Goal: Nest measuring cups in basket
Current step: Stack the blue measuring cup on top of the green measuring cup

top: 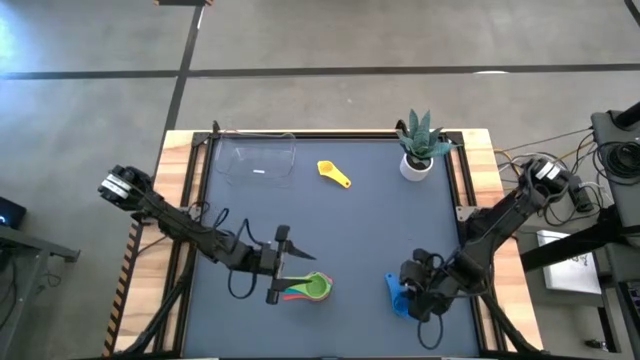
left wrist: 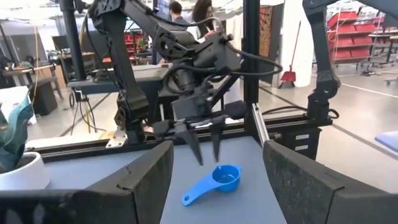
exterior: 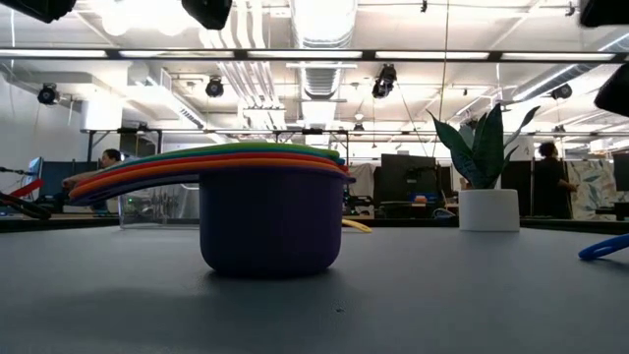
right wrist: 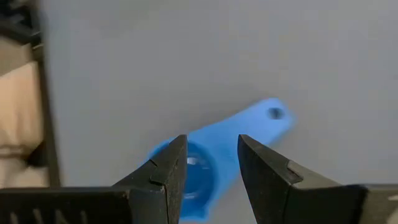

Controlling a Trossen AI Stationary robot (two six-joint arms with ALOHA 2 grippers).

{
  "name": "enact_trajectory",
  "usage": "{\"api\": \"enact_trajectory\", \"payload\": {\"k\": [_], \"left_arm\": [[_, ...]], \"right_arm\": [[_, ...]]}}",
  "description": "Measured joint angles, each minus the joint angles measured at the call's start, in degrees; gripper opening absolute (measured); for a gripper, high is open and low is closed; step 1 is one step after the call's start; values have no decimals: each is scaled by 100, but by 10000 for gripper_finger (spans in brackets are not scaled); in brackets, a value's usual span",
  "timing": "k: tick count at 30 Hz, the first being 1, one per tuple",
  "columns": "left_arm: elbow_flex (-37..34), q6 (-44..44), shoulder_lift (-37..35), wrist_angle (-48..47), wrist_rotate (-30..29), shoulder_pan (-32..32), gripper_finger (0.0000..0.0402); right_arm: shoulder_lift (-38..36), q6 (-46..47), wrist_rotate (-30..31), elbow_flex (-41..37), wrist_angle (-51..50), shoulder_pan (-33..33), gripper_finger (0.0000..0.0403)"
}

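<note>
Our right pincer (right wrist: 211, 158) hangs spread over the blue cup (right wrist: 217, 149) near the bench's right front edge. Only the low view reveals the purple cup (exterior: 272, 221) beneath the stack; our left pincer (top: 283, 262), spread, waits beside it.

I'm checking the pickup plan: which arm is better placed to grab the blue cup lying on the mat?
Right. The right gripper hangs open directly above the blue cup, fingers straddling its handle. The left gripper is across the table, beside the nested stack.

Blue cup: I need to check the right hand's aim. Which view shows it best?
The left wrist view: the whole blue cup lies below the open right hand. Right wrist shows it partly hidden, high view partly covered, low view only an edge.
</note>
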Motion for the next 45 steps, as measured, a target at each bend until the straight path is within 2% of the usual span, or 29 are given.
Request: {"api": "enact_trajectory", "payload": {"k": [5,12,16,21,27,32,37,45], "left_arm": [[-17,-147,0,-11,-2,0,232],[-19,-192,0,-44,0,0,232],[-26,-213,0,-52,0,0,232],[-26,-235,0,-91,0,0,232],[-26,-256,0,-85,0,0,232],[-26,-262,0,-97,0,0,232],[-26,-280,0,-132,0,0,232],[-26,-370,0,-142,0,0,232]], "right_arm": [[355,90,-77,37,142,182,132],[1043,519,-621,37,1,192,132],[1262,704,-644,37,-122,192,132],[1218,682,-649,41,-163,192,132],[674,629,-611,247,-535,192,132],[356,575,-176,486,-476,194,132],[505,576,-52,528,-411,192,132],[881,801,-190,398,-429,192,132]]}}
